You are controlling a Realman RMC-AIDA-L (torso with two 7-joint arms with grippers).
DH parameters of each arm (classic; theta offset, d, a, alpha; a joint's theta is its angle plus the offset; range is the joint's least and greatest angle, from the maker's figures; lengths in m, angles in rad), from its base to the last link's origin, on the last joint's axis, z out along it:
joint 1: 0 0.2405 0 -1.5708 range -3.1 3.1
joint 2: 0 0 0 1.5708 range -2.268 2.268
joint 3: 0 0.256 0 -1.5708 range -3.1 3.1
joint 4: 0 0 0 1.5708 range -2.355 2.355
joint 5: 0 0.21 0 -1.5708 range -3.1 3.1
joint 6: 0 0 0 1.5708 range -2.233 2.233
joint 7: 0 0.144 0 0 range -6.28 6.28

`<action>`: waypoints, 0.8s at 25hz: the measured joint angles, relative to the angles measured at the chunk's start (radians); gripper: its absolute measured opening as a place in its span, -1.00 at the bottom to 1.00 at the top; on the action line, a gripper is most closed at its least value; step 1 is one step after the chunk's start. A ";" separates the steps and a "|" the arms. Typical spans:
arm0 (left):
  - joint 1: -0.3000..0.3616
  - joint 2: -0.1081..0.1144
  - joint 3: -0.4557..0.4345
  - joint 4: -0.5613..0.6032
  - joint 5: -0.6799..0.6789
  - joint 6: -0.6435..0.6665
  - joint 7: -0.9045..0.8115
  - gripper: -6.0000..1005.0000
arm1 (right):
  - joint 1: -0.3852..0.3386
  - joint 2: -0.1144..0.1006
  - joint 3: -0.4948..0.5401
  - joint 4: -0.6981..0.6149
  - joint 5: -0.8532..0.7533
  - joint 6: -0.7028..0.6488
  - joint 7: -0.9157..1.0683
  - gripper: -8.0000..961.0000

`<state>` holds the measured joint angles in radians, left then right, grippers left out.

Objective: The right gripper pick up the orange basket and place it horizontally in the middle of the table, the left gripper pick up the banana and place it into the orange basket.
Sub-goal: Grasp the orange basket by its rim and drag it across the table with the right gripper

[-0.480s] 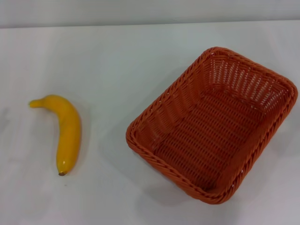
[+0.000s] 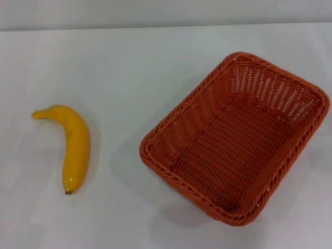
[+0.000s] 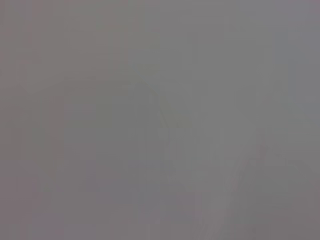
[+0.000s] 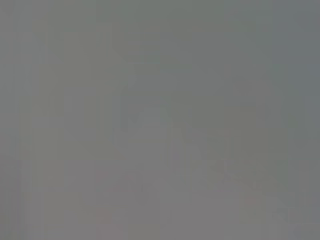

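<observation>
In the head view the orange basket (image 2: 236, 137) sits on the right half of the white table (image 2: 129, 67), turned at an angle, open side up and empty. The banana (image 2: 72, 145) lies on the left, stem pointing left and dark tip toward the near edge, well apart from the basket. Neither the left gripper nor the right gripper shows in the head view. Both wrist views give only a flat grey field with nothing to make out.
The table's far edge (image 2: 166, 27) runs along the top of the head view against a pale wall. Bare white tabletop lies between the banana and the basket.
</observation>
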<state>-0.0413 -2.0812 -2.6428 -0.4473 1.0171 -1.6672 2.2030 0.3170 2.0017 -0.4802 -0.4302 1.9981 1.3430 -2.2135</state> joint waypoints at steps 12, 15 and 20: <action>0.001 0.001 0.006 -0.001 0.002 -0.004 -0.003 0.78 | -0.017 -0.013 -0.021 -0.061 -0.041 0.011 0.047 0.81; -0.002 0.001 0.007 -0.001 0.002 -0.005 -0.003 0.78 | -0.018 -0.012 -0.025 -0.169 -0.138 -0.001 0.123 0.81; -0.008 0.002 0.007 -0.001 0.002 -0.006 -0.003 0.78 | -0.005 -0.004 -0.044 -0.450 -0.362 -0.020 0.386 0.81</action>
<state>-0.0498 -2.0788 -2.6353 -0.4480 1.0193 -1.6732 2.1996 0.3118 1.9973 -0.5247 -0.8806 1.6360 1.3234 -1.8273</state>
